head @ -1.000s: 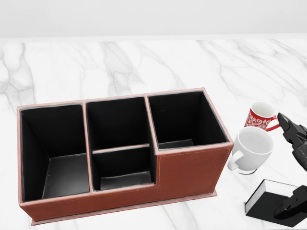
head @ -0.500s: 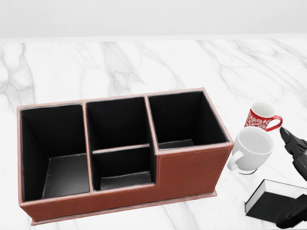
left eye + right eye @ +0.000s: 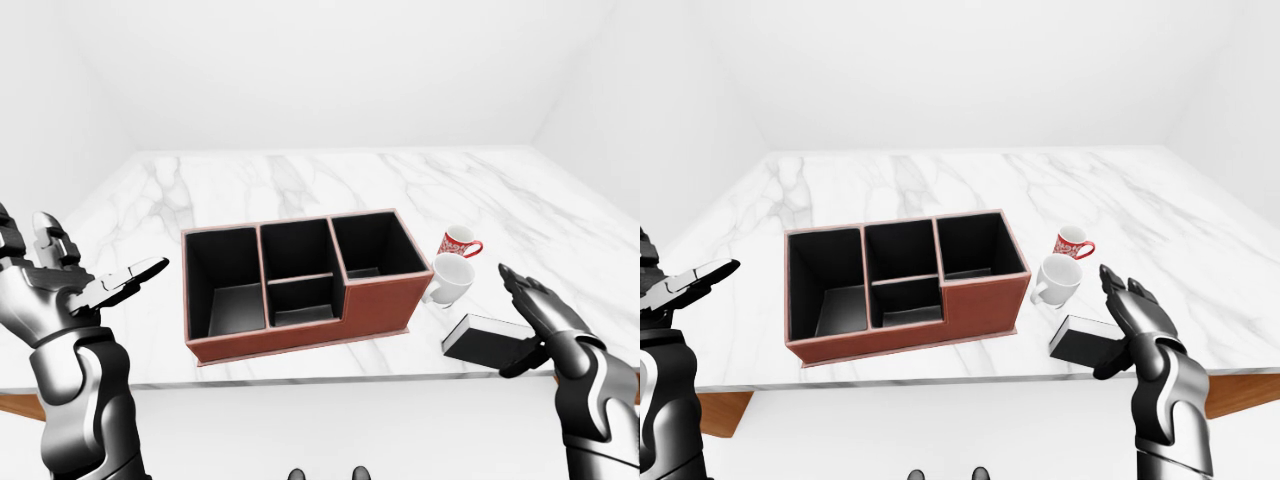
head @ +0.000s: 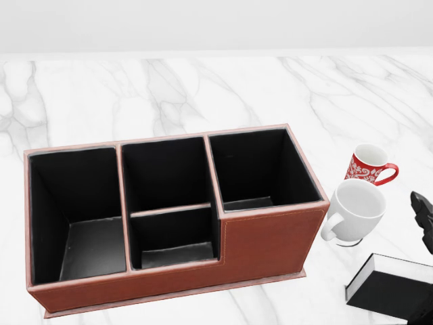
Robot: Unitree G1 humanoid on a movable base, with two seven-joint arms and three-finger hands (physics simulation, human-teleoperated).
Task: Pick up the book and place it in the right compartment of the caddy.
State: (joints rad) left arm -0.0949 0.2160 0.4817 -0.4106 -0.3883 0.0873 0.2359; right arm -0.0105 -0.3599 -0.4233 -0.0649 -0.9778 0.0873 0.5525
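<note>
The black book (image 3: 483, 337) with white page edges lies flat on the marble table, right of the caddy and near the table's lower edge; it also shows in the head view (image 4: 389, 284). The brown caddy (image 3: 375, 306) has black insides, and its right compartment (image 3: 368, 246) is empty. My right hand (image 3: 514, 322) is open, just right of the book, its fingers spread above the book's right end and its thumb low beside it. It does not grip the book. My left hand (image 3: 95, 285) is open and empty, raised at the left, off the table.
A white mug (image 3: 452, 280) stands between the caddy and the book, close above the book. A red patterned mug (image 3: 458, 241) stands just beyond it. The table's lower edge (image 3: 330, 380) runs close below the caddy and the book.
In the head view my right hand has drawn back to the right and down, and now shows only at the right edge. The book, the mugs and the caddy have not moved.
</note>
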